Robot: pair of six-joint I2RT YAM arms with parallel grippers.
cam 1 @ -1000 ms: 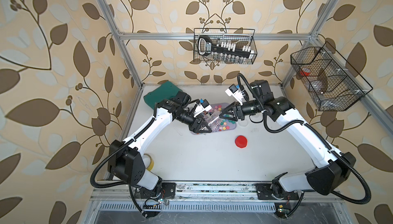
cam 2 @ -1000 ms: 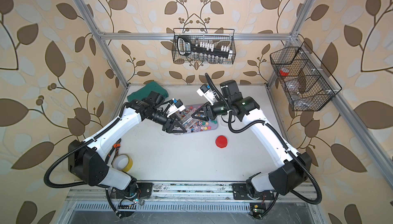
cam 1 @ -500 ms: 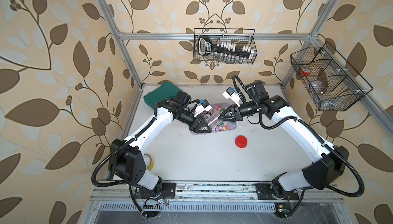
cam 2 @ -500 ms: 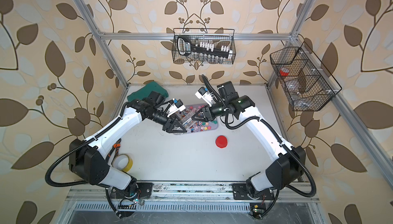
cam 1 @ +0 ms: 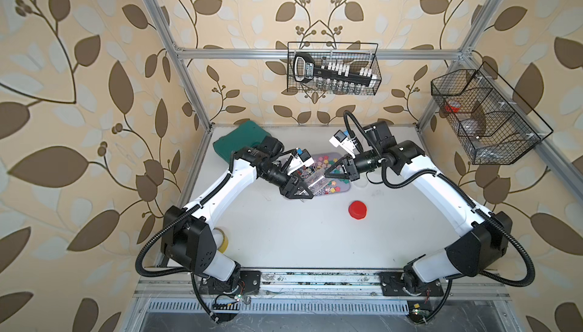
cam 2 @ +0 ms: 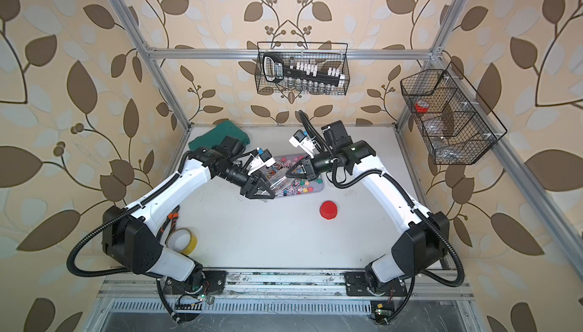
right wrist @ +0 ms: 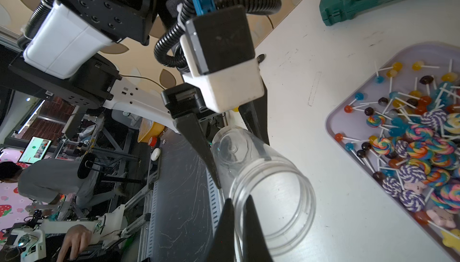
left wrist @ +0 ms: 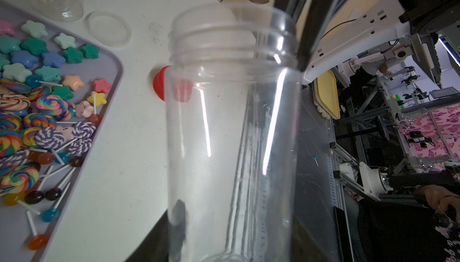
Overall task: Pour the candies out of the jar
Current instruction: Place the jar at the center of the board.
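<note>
Ok, left gripper (right wrist: 242, 163) is clamped on the base end of the clear jar (left wrist: 234, 129), which is tipped on its side above the table (cam 1: 299, 235). Right gripper (right wrist: 239, 197) is pinched on the jar's rim, one finger inside the mouth. Candies (right wrist: 418, 143) lie piled in the lavender tray (left wrist: 110, 69) just beside it. Red lid (cam 1: 358, 210) sits apart.

Clear jar (right wrist: 261, 173) empty, tilted — candies (left wrist: 37, 124) heaped on tray (left wrist: 107, 61).

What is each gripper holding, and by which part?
Left gripper: the jar, near its base. Right gripper: the same jar, pinching its rim.
</note>
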